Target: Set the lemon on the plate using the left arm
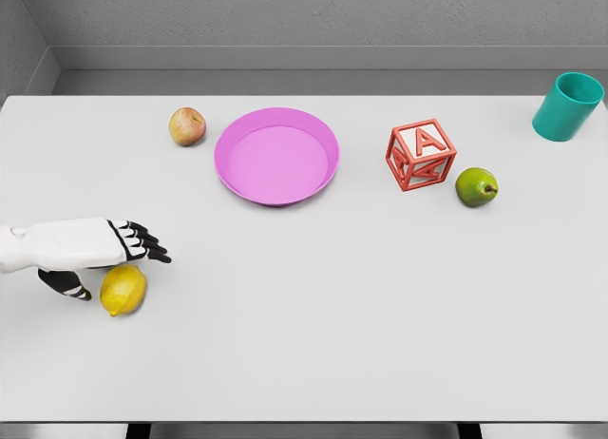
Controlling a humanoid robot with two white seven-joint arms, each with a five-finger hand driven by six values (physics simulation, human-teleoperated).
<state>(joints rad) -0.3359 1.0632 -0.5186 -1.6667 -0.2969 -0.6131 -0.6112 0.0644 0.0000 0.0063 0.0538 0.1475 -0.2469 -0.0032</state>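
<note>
A yellow lemon (123, 290) lies on the white table at the lower left. My left hand (112, 258) hovers just above and behind it, black fingers (144, 242) stretched out to the right and the thumb (66, 284) hanging down at the lemon's left side. The hand is open and does not grasp the lemon. The pink plate (276, 156) sits empty at the table's upper middle, well away to the upper right of the lemon. The right arm is out of view.
A reddish apple (187, 126) lies just left of the plate. A red letter block (421, 154), a green pear (476, 186) and a teal cup (568, 106) stand on the right side.
</note>
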